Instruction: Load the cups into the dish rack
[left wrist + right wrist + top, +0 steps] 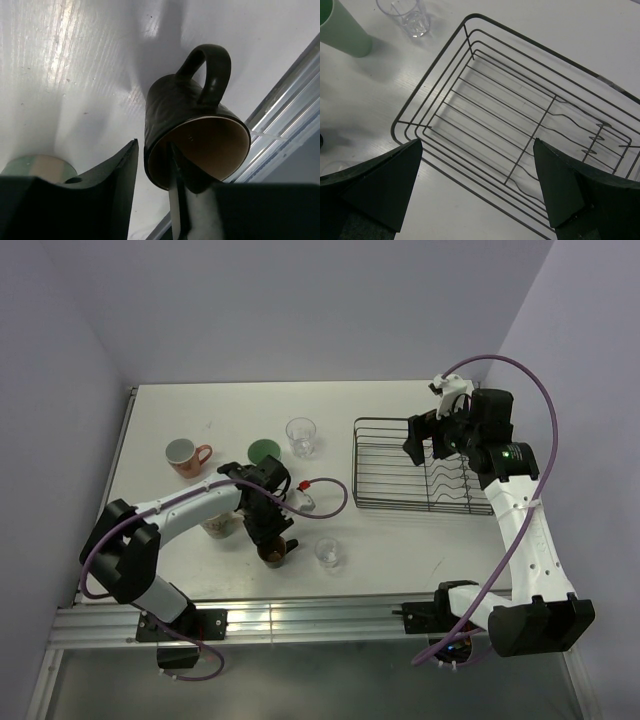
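Observation:
The small dark brown handled cup (275, 552) (190, 115) stands near the table's front edge. My left gripper (265, 530) (154, 145) is down over its rim, one finger inside and one outside the wall. A thin gap still shows at the outer finger, so it is open. A cream patterned mug (220, 525) sits partly under the left arm. The pinkish mug (186, 455), green tumbler (264, 451) (340, 27) and a clear glass (301, 436) (407, 15) stand further back. Another clear glass (328, 552) is right of the brown cup. My right gripper (428, 435) (477, 145) hangs open above the dish rack (420, 465) (470, 20), holding nothing.
A purple cable (330, 495) loops over the table between the left arm and the rack. The aluminium rail (300, 620) runs along the near edge, close in front of the brown cup. No cup shows inside the rack.

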